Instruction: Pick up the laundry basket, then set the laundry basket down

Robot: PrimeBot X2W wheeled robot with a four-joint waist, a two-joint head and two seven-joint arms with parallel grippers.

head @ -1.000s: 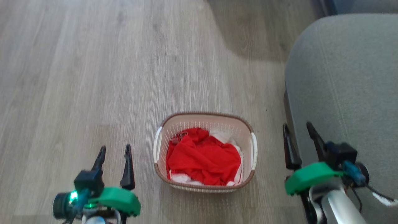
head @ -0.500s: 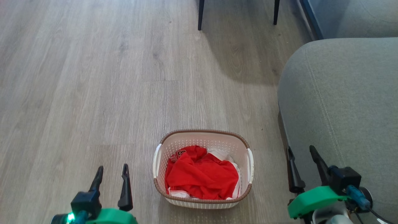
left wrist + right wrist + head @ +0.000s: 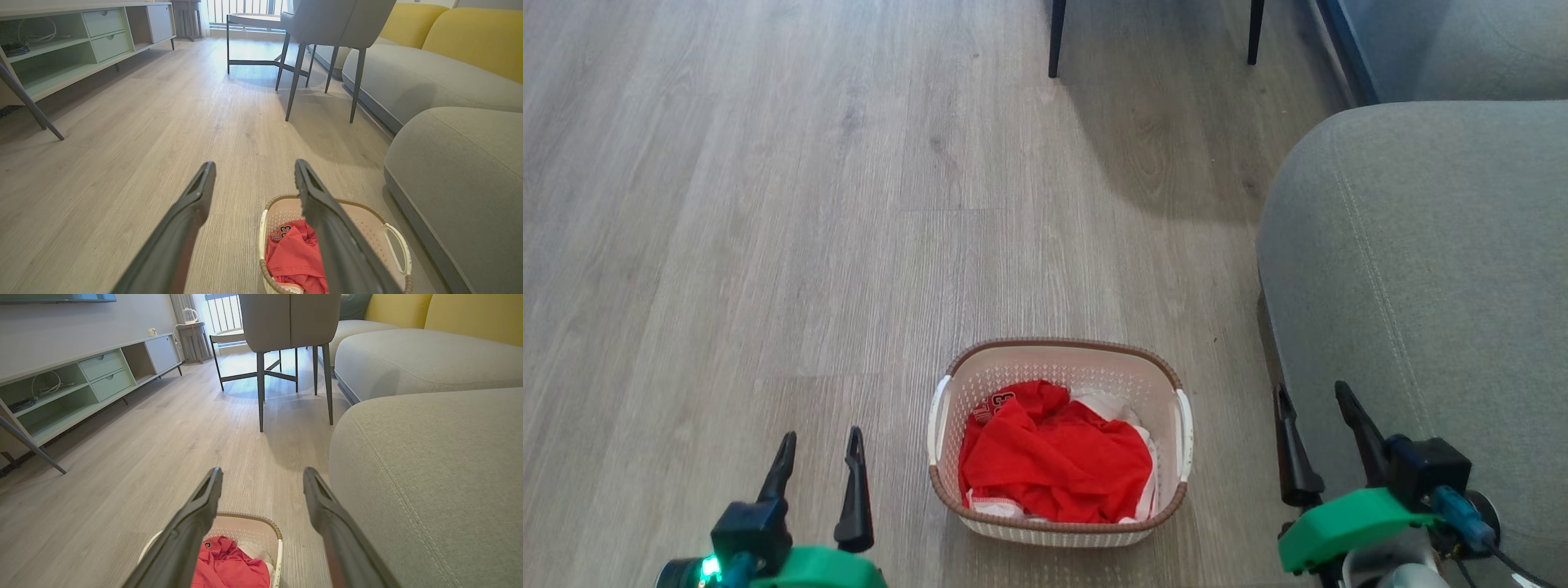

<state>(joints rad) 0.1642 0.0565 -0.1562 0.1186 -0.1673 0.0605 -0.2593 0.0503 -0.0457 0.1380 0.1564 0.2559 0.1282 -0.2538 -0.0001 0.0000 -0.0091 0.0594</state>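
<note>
Both jaws stand spread and empty: the left gripper (image 3: 821,434) left of the laundry basket (image 3: 1062,371), the right gripper (image 3: 1311,389) right of it, neither touching. The basket, cream perforated plastic with a brown woven-look rim and white side handles, sits on the floor (image 3: 768,204) holding red clothes (image 3: 1054,461). Right of it lies a grey sofa (image 3: 1421,269); beyond it, chair legs (image 3: 1055,37).

Head view: chair legs (image 3: 1055,39) cut by top edge; sofa (image 3: 1421,269) runs off right edge; left gripper (image 3: 821,434) base and right gripper (image 3: 1312,389) arm cut by bottom edge. In basket (image 3: 1062,343), red cloth (image 3: 1054,465) covers the floor and most of white cloth (image 3: 1107,404); print on it folded, unreadable. Wrist views: fingers (image 3: 329,228) and bottom edge hide part of basket.
</note>
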